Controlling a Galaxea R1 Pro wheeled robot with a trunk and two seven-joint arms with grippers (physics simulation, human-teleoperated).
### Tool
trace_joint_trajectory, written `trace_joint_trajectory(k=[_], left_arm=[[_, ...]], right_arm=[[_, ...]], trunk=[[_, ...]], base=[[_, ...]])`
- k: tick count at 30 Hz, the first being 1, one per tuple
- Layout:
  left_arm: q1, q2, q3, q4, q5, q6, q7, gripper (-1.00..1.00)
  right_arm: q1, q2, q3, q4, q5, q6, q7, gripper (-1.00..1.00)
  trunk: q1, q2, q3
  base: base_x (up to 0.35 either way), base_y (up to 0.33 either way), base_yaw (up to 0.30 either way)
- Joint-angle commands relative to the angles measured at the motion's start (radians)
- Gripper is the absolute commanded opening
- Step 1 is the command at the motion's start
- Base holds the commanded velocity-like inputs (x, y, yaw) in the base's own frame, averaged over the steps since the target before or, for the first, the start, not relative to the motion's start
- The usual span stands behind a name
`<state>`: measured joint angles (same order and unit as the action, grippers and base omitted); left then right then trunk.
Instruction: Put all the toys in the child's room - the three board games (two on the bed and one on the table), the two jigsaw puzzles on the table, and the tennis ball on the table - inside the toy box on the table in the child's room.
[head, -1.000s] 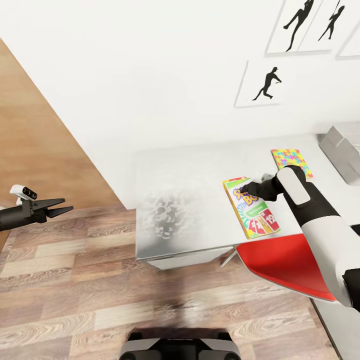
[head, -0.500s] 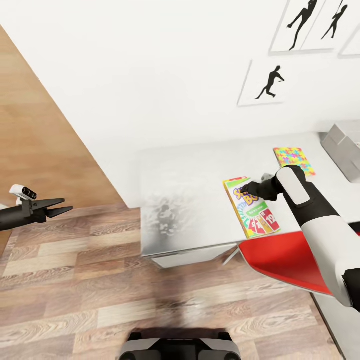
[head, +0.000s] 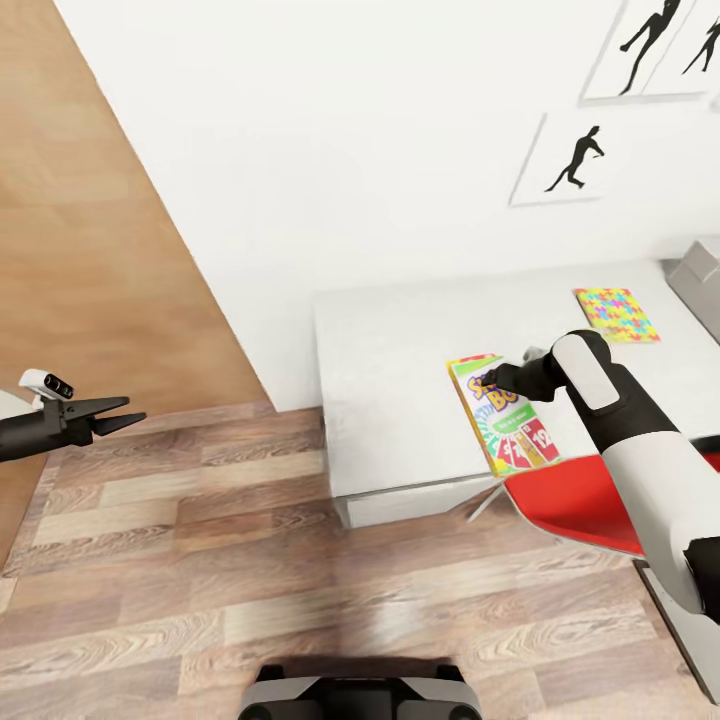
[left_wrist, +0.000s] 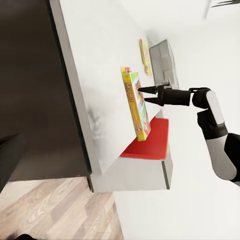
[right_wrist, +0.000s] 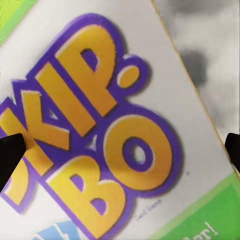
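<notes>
My right tool (head: 492, 380), fingers spread and holding the SKIP-BO box (head: 503, 414), carries it above the surface (head: 400, 400), so I judge the next move is carrying it on to the toy box.

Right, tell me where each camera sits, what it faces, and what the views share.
Head view: high on the robot, looking down at the pale grey-white table; both arms show, left gripper.
Left wrist view: from the table's side, facing the right gripper at the yellow-edged SKIP-BO board game box.
Right wrist view: close on that box's lettering; dark fingertips at the edges.
All three share the box.
</notes>
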<state>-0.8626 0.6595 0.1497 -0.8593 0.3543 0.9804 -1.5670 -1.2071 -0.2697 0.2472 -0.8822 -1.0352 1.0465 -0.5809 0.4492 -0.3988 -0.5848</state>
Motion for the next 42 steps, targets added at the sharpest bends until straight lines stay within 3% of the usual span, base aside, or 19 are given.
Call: trace_joint_trajectory(k=[1,42], left_arm=[[-0.001,0.000,-0.001,0.000,0.000,0.011,-0.004,1.00],[-0.001,0.000,-0.001,0.000,0.000,0.011,-0.004,1.00]], right_arm=[[0.000,0.000,0.004,0.082,-0.039,0.001,-0.008,1.00],[0.000,-0.002,0.005,0.081,-0.038,0.001,-0.008,1.00]], trunk=[[0.001,-0.001,-0.002],[0.001,-0.001,-0.002]], base=[[-0.048,0.282,0.000],[-0.002,0.275,0.000]])
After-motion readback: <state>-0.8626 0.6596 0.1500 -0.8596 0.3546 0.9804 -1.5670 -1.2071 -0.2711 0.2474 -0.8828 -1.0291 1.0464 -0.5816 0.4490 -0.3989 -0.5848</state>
